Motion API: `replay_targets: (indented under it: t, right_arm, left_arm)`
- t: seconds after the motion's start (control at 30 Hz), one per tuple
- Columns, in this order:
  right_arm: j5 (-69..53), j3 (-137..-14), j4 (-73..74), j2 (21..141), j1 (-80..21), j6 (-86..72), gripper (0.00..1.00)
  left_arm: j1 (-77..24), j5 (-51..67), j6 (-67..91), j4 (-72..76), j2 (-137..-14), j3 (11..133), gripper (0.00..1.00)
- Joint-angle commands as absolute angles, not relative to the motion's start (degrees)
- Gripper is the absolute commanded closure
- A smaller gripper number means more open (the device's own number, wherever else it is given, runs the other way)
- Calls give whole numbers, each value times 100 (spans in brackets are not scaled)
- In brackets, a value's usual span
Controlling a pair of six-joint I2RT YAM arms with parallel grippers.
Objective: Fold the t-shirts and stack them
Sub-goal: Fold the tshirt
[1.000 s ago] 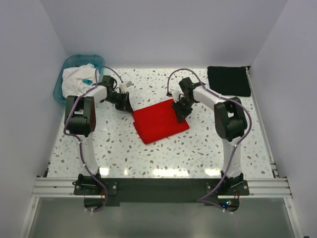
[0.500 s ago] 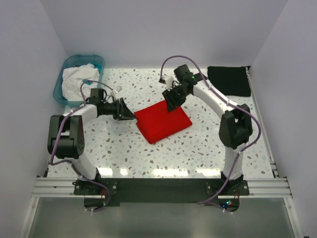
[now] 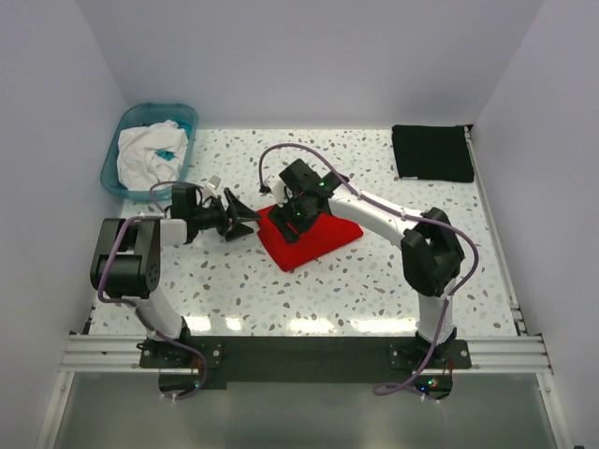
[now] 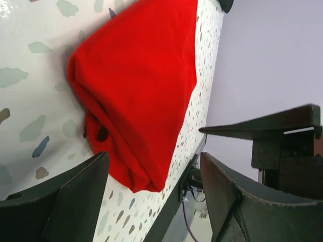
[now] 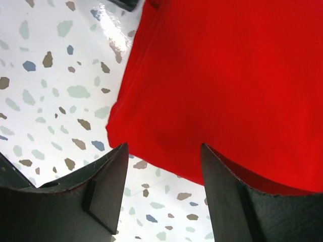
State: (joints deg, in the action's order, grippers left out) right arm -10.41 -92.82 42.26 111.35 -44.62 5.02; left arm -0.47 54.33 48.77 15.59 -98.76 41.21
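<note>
A bright red t-shirt (image 3: 323, 238) lies folded in a thick wedge mid-table. In the left wrist view the red t-shirt (image 4: 136, 80) shows its layered folded end. My left gripper (image 3: 248, 216) is low beside the shirt's left corner, and its jaws (image 4: 154, 156) stand open and hold nothing. My right gripper (image 3: 292, 223) hovers over the shirt's left end, open, with the red t-shirt (image 5: 227, 75) and its edge just beyond the fingers (image 5: 108, 176). A black t-shirt (image 3: 432, 152) lies as a flat folded rectangle at the back right.
A teal basin (image 3: 126, 126) holding white cloth (image 3: 150, 150) stands at the back left corner. White walls close in the speckled table (image 3: 281, 299) on three sides. A metal rail (image 3: 299, 351) runs along the near edge.
Both grippers have opened and let go of the red shirt, which still lies folded about as wide. The right arm swung left across the shirt to its left end. The left gripper rose beside the left corner.
</note>
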Motion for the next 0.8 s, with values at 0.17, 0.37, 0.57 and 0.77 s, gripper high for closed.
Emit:
replay_targets:
  t: [0.17,0.37,0.57,0.77]
  right_arm:
    - [-326,-9281,3639,10978,-4939,211,39]
    - [-45,-9185,3385,11083,-5176,141,40]
    - [228,-8921,3147,11180,-5379,158,44]
    - [430,-8517,2892,11223,-5484,176,43]
  left_arm:
    - [-105,5221,5880,2653,-10081,3894,24]
    - [-246,5159,6117,2803,-10107,3824,24]
    - [-369,5080,6355,3006,-10248,3744,25]
    - [-369,4940,6302,2936,-10397,3823,25]
